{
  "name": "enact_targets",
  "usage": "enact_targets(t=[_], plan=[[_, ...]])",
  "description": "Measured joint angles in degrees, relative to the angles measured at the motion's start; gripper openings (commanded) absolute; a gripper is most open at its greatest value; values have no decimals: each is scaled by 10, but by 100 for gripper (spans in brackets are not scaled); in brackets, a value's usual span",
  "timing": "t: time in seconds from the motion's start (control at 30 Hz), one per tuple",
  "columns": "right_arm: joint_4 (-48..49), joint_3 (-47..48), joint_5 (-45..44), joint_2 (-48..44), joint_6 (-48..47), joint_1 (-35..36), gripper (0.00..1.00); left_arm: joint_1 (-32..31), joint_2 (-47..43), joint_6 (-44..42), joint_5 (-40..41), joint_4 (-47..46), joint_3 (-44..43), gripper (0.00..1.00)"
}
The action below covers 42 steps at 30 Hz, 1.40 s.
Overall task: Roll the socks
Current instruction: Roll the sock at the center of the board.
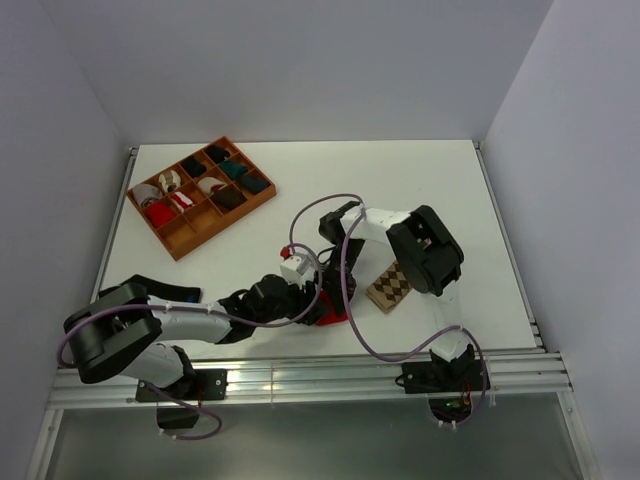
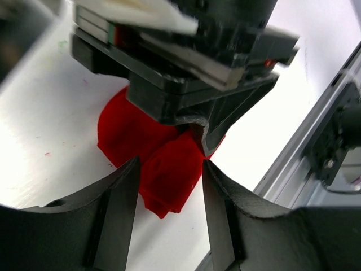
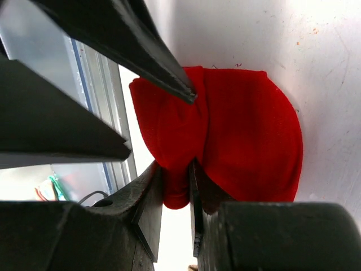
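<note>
Presently, my right claw [image 3: 176, 179]: narrow, pinching a fold of the red sock [image 3: 248, 135].
My left claw [image 2: 170, 164]: parted, astride that same sock.
Argyle sock [image 1: 391, 285]: flat, nearby.

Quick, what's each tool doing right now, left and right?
Left tool: open, its fingers either side of a fold of the bright red fabric sock.
Right tool: shut, pinching an edge of that sock.
</note>
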State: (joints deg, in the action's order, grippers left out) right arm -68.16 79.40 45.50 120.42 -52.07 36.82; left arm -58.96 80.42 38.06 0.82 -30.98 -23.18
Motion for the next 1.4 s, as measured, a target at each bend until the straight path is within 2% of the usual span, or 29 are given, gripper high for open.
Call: enact_targets(t=[0.27, 0.37, 0.4, 0.47, 0.5, 0.53, 0.6, 0.83, 1.13, 1.4], plan=[[-1, 1, 0, 1, 2, -1, 17, 0, 44, -10, -25, -14, -5, 48], [-1, 1, 0, 1, 5, -1, 20, 0, 54, -9, -32, -26, -6, 33], [0, 1, -1, 1, 6, -1, 21, 0, 58, -9, -35, -29, -7, 19], [0, 1, -5, 1, 13, -1, 27, 0, 66, -6, -38, -31, -12, 10], [0, 1, -8, 1, 17, -1, 30, 0, 71, -4, -39, -30, -17, 2], [1, 0, -12, 1, 21, -2, 36, 0, 76, -1, -39, -30, -22, 0], [5, -5, -15, -2, 28, -3, 45, 0, 83, 7, -40, -31, -27, 0], [64, -48, -45, -57, 71, -7, 59, -2, 87, 38, -26, -19, -36, 0], [148, -96, -80, -164, 101, -67, 62, -2, 109, 78, -12, 27, -75, 0], [181, -166, -78, -330, 82, -123, 62, 13, 117, 109, -37, 67, -101, 0]])
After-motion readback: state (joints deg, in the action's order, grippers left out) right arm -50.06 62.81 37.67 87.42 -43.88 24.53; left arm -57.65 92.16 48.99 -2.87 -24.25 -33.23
